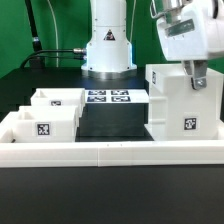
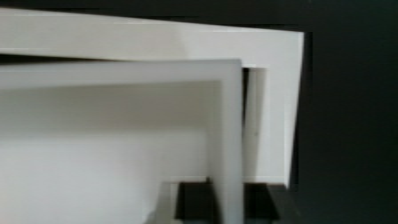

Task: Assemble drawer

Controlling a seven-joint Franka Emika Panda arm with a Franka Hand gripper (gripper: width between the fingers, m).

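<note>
The tall white boxy housing (image 1: 180, 108) stands at the exterior view's right, with a square tag on its front. My gripper (image 1: 197, 78) comes down onto its top from above. In the wrist view my gripper (image 2: 233, 203) has its two dark fingers (image 2: 199, 203) on either side of a thin white wall of the housing (image 2: 228, 120), closed against it. Two small shallow trays sit at the exterior view's left: one in front (image 1: 42, 125) with a tag, one behind it (image 1: 57, 99).
The marker board (image 1: 107, 97) lies flat between the trays and the housing. The long low white wall (image 1: 110, 152) runs along the front. The arm's white base (image 1: 108, 45) stands behind the marker board.
</note>
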